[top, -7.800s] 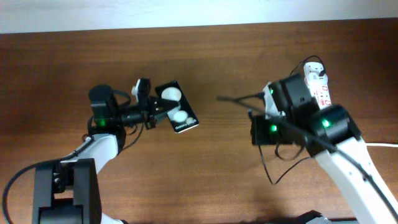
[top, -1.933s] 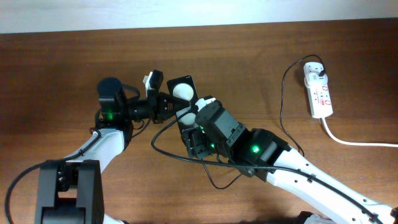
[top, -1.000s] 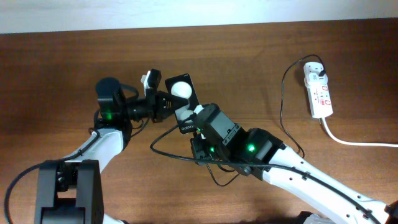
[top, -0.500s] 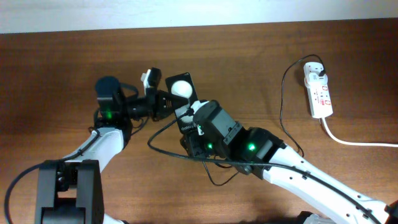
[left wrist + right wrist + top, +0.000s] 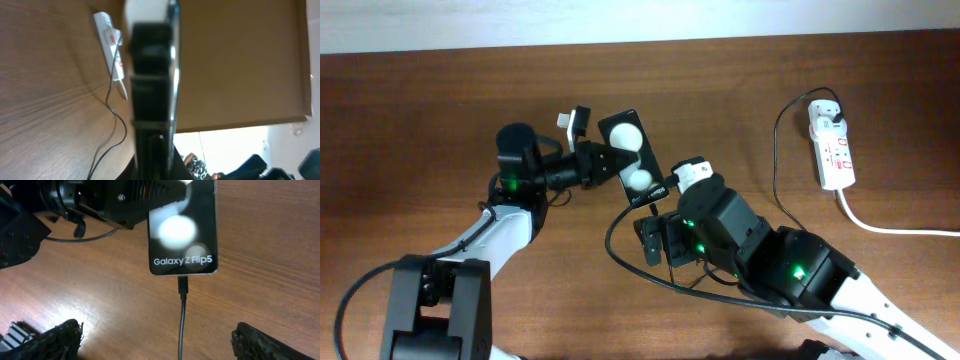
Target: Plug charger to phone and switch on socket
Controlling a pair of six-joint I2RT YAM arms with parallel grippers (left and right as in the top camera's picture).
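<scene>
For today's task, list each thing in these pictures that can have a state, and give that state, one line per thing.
phone: held by the left gripper, charger plugged into its bottom edge.
charger: connector tip seated in the phone, other end plugged into the socket, cable slack.
socket: plug inserted; switch position too small to tell.
left gripper: shut on the phone.
right gripper: open, holding nothing.
</scene>
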